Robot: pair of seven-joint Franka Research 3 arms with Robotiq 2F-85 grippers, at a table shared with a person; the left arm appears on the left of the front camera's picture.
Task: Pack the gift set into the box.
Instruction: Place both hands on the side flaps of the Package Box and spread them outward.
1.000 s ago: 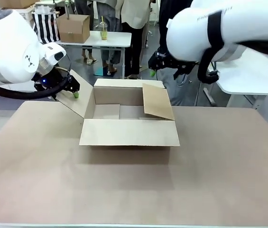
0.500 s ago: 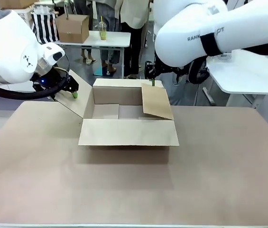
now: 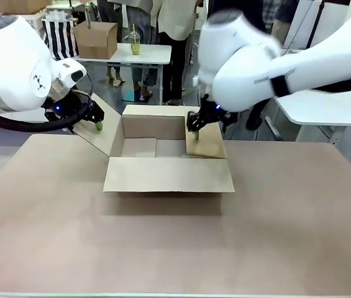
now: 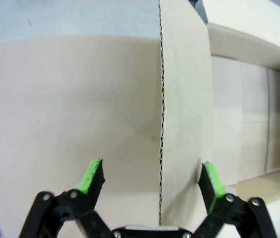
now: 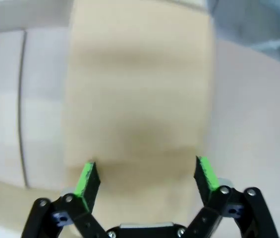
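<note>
The box (image 3: pixel 169 174) sits open on the surface (image 3: pixel 163 248), its floor bare cardboard. At the box's left flap (image 4: pixel 184 99), the left gripper (image 4: pixel 149 173) straddles the flap's edge with fingers spread, seemingly to keep it outward. The box's right flap (image 3: pixel 207 139) leans inward; the right gripper (image 3: pixel 195 127) meets it, fingers apart, likely to fold it back.

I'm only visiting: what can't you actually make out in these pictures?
- Front view: the near part of the floor of the box, hidden behind its front flap.
- Front view: the floor under the right flap, which leans inward over it.
- Right wrist view: blurred, so it is unclear whether the open right pincer touches that flap.
</note>
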